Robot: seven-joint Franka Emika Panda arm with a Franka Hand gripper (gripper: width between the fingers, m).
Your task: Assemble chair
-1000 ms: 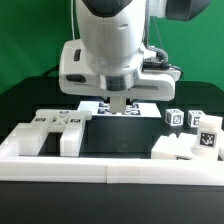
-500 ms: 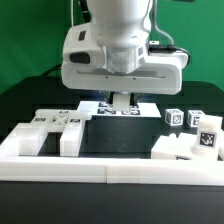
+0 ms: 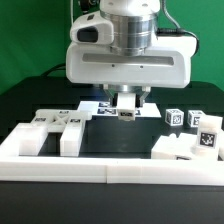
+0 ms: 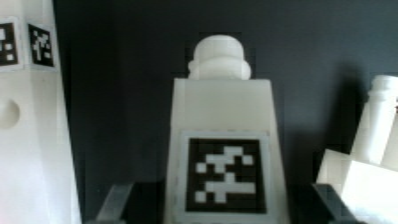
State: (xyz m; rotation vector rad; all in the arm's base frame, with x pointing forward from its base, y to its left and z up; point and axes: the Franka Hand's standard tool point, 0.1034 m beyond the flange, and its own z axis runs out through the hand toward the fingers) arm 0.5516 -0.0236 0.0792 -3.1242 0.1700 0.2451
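Now, tool (image 3: 126, 108) around tagged chair part (image 4: 222, 120).

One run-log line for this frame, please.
gripper: straddles tagged chair part, closure unclear | other chair parts: loose, at both sides of exterior view

Exterior view: set low and close in front of the bench (image 3: 120, 138), facing almost level across it toward 12 o'clock, with the white border wall (image 3: 110, 165) along 6 o'clock. Wrist view: mounted on the arm, very near, looking out past the gripper (image 4: 228, 205) onto dark bench (image 4: 125, 100). Shared: the tagged chair part (image 3: 126, 113) held in the gripper (image 3: 125, 106), small from outside, huge up close (image 4: 222, 150).
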